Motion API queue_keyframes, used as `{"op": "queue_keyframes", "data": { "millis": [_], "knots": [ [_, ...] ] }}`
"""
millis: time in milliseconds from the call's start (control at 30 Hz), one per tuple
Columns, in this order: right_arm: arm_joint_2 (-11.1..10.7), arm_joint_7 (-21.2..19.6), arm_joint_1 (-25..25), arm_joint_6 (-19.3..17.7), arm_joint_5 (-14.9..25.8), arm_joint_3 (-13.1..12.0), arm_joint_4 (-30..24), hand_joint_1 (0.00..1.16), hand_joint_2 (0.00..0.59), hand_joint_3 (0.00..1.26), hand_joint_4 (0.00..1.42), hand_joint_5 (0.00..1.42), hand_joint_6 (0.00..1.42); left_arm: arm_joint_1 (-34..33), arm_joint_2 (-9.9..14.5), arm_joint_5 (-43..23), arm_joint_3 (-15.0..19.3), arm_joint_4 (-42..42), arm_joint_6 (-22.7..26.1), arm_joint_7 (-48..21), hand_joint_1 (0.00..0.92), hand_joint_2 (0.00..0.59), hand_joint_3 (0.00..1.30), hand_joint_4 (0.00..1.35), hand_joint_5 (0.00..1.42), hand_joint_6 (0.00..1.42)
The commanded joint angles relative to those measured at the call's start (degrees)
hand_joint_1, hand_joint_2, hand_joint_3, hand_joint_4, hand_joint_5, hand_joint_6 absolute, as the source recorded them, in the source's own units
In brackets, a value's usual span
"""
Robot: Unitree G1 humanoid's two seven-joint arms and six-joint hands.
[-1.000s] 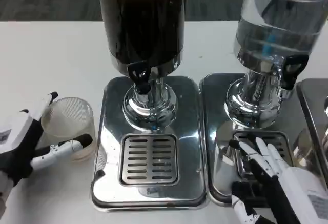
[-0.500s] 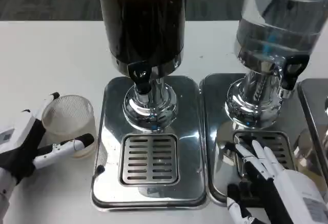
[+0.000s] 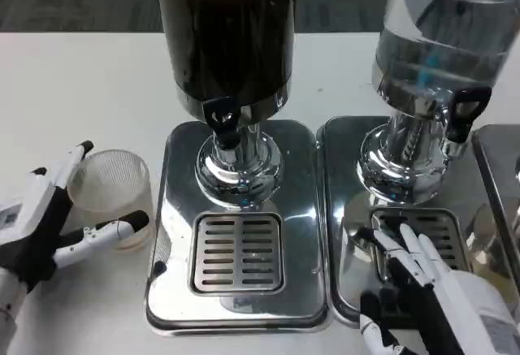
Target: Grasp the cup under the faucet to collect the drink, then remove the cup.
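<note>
Not much has moved since a second ago, just the left hand [image 3: 41,229] sliding slightly back and still spread wide around the cup [image 3: 110,201], while the right hand [image 3: 422,286] crept a little lower toward 5 o'clock. Nearest to us, the right hand hovers with fingers apart above the right drip tray [image 3: 345,233], holding nothing. At 9 o'clock the left hand brackets the clear cup, one finger behind and one in front, wide and, as far as I can tell, not gripping it. That cup sits on the white table [image 3: 81,87] just beside the left drip tray [image 3: 236,290], not on its grille. Further back at 12 o'clock is the dark drink dispenser [image 3: 226,30] with its black faucet [image 3: 222,121], and the clear one [image 3: 443,26] at 2 o'clock. So honestly nothing's done yet: grasp, fill and remove all remain.
</note>
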Motion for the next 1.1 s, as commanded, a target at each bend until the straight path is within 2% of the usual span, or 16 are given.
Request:
{"op": "queue_keyframes", "data": {
  "millis": [33,433,767,1100],
  "knots": [
    [0.21,-0.43,0.13,0.66,0.00,-0.13,-0.59,0.58,0.561,0.14,0.00,0.00,0.09,-1.70,0.10,0.26,-1.02,2.74,-2.44,1.82,0.000,0.054,0.00,0.00,0.08,0.02],
    [0.49,-0.56,-0.04,1.01,0.30,0.04,-0.37,0.58,0.561,0.14,0.00,0.00,0.09,-3.88,-1.36,0.14,-3.46,7.97,-6.95,4.47,0.000,0.086,0.00,0.00,0.13,0.08],
    [0.78,-0.26,-1.14,1.18,0.60,0.03,-0.07,0.58,0.557,0.14,0.00,0.00,0.08,-5.56,-2.28,-0.15,-4.56,11.54,-9.79,6.55,0.009,0.142,0.00,0.00,0.23,0.17],
    [0.64,-0.07,-1.78,1.48,1.24,-0.24,0.01,0.56,0.564,0.14,0.03,0.00,0.08,-5.98,-3.80,-0.56,-5.31,13.13,-11.64,8.38,0.027,0.154,0.03,0.01,0.30,0.23]
  ]
}}
